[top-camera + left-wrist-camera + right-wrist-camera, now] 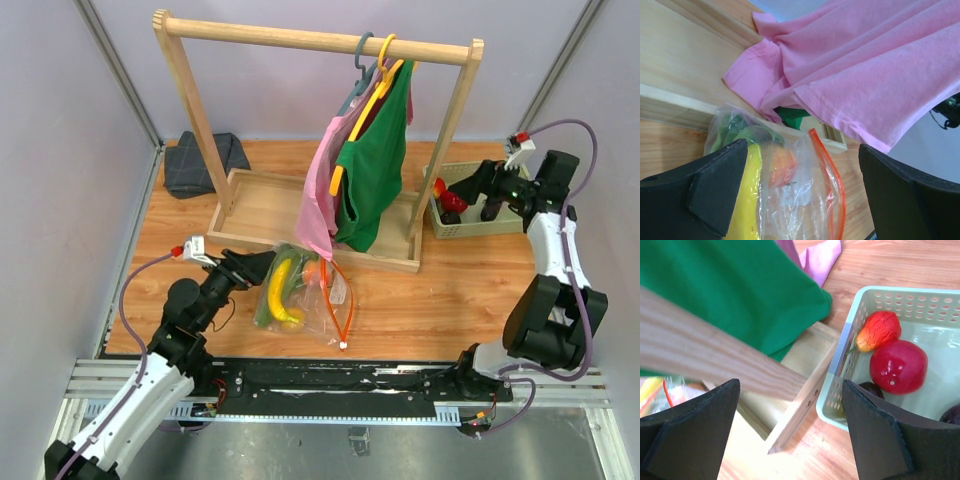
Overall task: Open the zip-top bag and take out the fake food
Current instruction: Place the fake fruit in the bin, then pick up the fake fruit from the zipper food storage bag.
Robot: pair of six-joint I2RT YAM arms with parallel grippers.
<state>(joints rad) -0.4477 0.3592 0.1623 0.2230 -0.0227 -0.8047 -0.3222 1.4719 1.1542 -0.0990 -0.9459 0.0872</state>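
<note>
The zip-top bag (305, 300) lies on the table in front of the wooden rack, its orange-red zip strip (833, 182) parted and the white slider (343, 345) at the near end. Inside it are fake food pieces: a yellow banana (747, 202), green leafy pieces (735, 131) and an orange-pink fruit (782, 167). My left gripper (264, 264) is open at the bag's left side, and in the left wrist view the left gripper (800, 197) straddles the bag without pinching it. My right gripper (472, 192) is open and empty by the green basket (846, 347), which holds a red fruit (898, 366), a red-and-yellow pepper and a dark purple piece (873, 388).
A wooden clothes rack (320, 42) with a tray base stands mid-table. A pink garment (865, 70) and a green one (735, 290) hang from it, the pink hem drooping over the bag's far end. A dark folded cloth (200, 163) lies at the back left.
</note>
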